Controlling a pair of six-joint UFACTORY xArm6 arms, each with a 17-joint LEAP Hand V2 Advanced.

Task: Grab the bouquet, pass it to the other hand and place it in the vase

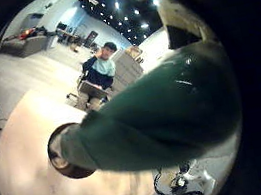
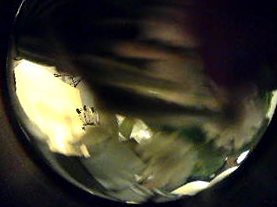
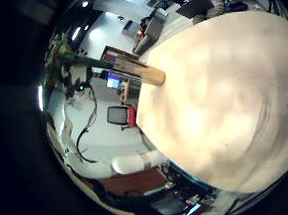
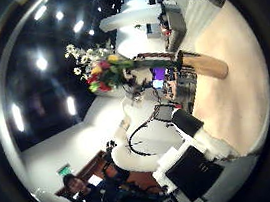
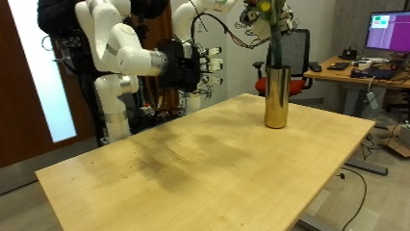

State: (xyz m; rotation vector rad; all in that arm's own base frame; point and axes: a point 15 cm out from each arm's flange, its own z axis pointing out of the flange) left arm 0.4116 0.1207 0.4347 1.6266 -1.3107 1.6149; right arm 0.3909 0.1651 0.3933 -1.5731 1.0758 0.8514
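A tall gold vase (image 5: 275, 96) stands near the table's far corner. The bouquet's green stems (image 5: 273, 43) run straight down into its mouth, and the flowers reach the view's top edge. My left hand (image 5: 246, 9) is up there against the bouquet, mostly cut off. In the left little finger side palm view the dark green wrapped stem (image 1: 163, 107) fills the view and ends at the vase's round opening (image 1: 68, 157). My right hand (image 5: 188, 69) hangs off the table's far side, well away from the vase, fingers relaxed and empty. Its thumb side view shows the flowers (image 4: 105, 70) above the vase (image 4: 207, 67).
The light wooden table (image 5: 192, 164) has the vase close to its far edge. Behind it stand an office chair (image 5: 302, 53) and a desk with a monitor (image 5: 389, 31).
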